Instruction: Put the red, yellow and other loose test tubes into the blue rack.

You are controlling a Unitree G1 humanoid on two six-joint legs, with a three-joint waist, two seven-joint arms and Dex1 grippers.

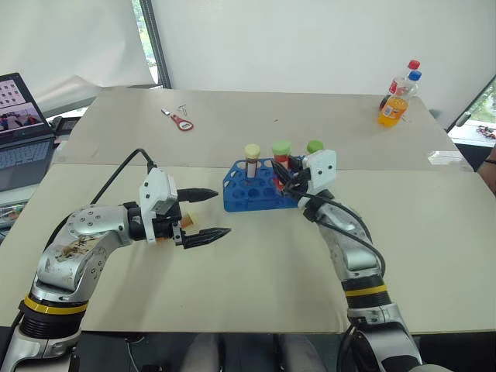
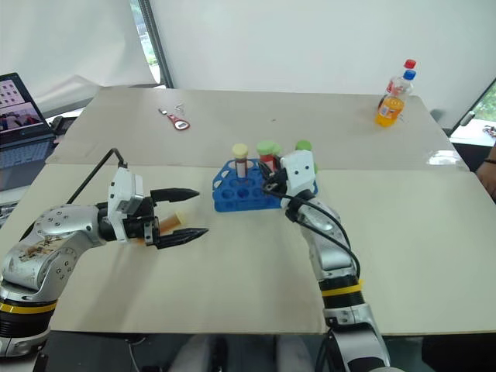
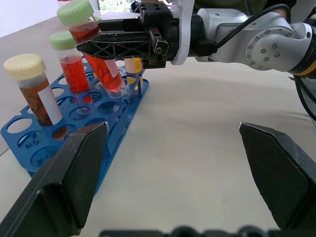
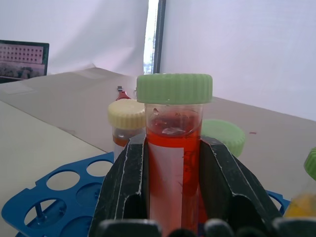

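Observation:
The blue rack stands mid-table. In it stand an amber test tube with a cream cap and a red one with a green cap. My right gripper is shut on another red tube with a green cap. It holds that tube tilted over the rack, lower end down at the holes. A yellow tube shows behind its fingers at the rack's far end. My left gripper hovers open just left of the rack, with nothing between its fingers.
An orange soda bottle and a second bottle stand at the far right corner. A red-handled tool lies far left of centre. A laptop sits off the left edge, and a clear plastic piece lies at the right.

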